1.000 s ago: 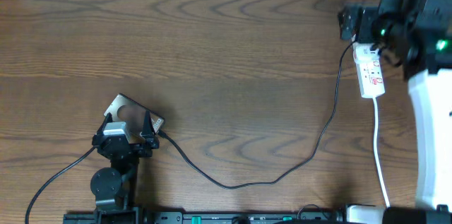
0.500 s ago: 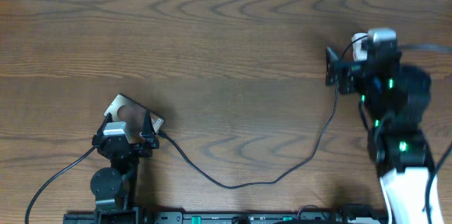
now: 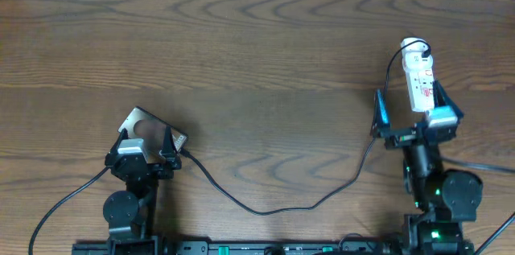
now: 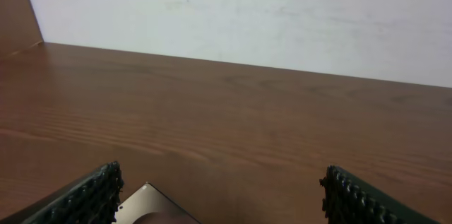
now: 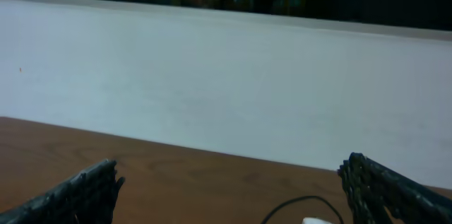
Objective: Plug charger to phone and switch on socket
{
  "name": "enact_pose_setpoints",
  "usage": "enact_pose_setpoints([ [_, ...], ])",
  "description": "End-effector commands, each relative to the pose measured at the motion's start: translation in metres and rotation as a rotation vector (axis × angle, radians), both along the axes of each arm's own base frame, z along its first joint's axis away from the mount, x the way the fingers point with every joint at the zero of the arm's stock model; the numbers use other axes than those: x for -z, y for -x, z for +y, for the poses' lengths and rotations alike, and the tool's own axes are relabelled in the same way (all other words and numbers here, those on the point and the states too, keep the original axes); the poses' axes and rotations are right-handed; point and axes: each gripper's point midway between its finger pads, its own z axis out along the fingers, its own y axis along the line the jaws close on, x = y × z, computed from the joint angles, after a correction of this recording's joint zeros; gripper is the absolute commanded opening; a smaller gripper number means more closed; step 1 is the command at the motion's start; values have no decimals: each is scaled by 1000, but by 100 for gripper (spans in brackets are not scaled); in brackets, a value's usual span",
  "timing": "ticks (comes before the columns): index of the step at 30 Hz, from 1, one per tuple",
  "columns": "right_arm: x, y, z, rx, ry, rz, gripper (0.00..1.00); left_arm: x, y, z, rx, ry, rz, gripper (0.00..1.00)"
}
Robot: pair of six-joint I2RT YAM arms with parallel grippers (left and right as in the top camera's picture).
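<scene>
Judging task nearly done: charger (image 3: 265, 208) runs from socket (image 3: 419, 80), far right of counter (image 3: 257, 46), to phone (image 3: 137, 120) edge at left; looks plugged, not certain. Switch state unreadable. Left fingers (image 4: 85, 201) over phone, right fingers (image 3: 380, 113) just beside socket: both pairs spread wide, empty.

The phone (image 3: 138, 121) lies flat toward the front-left corner, turned diagonally, with only its far, pale-marked part showing. The charger (image 3: 265, 209), a thin black cable, leads from the phone's right end and sags toward the front edge. It then climbs to the far end of the socket (image 3: 418, 74), a white, red-marked strip lying lengthwise near the right edge.
</scene>
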Motion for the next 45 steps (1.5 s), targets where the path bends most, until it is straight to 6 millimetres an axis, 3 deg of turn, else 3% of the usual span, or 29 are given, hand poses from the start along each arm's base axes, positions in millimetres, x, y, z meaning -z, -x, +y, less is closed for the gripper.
enact_pose_setpoints([
  [1,5,9,4,-17,14,-37,99,14,1,-3,21,-6,48,89],
  [15,8,54,-3,7,12,-256,99,14,1,-3,21,-6,48,89],
  [26,16,50,-18,90,-11,-244,99,14,1,-3,21,-6,48,89],
  [45,125,30,-35,177,-20,212,99,14,1,-3,21,-6,48,89],
])
